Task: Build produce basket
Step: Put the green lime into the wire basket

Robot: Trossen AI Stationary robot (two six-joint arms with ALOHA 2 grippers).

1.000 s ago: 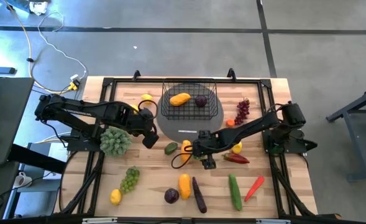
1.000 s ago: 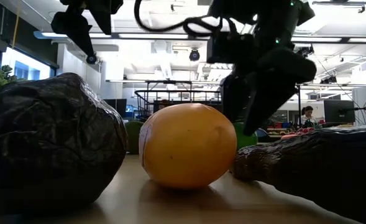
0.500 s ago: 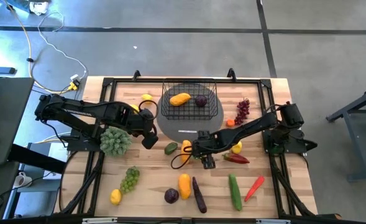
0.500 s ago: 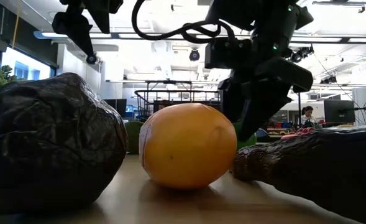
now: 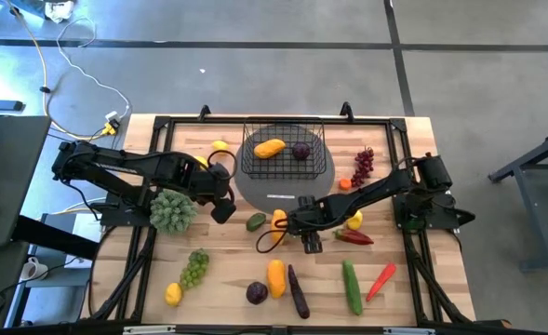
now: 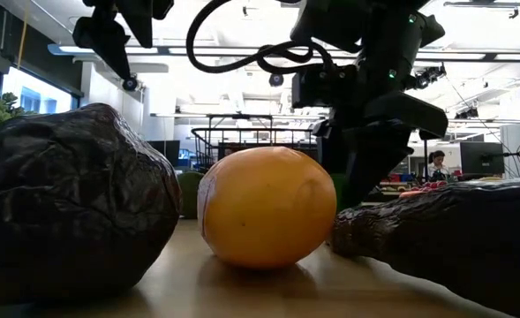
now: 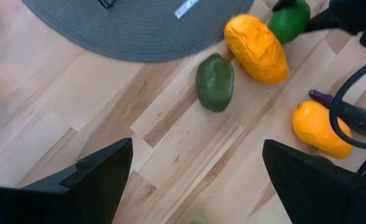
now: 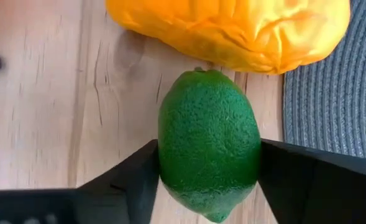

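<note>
The right gripper (image 8: 209,180) is clamping a green lime (image 8: 209,143), fingers touching both flanks across its long axis. The basket (image 5: 284,146) is lying beyond the gripper across the grey mat (image 5: 255,191); the left gripper (image 5: 223,212) is hanging spread wide, empty.

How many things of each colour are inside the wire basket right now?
Orange: 1, the orange fruit
Purple: 1, the purple fruit
Total: 2 in the basket
</note>
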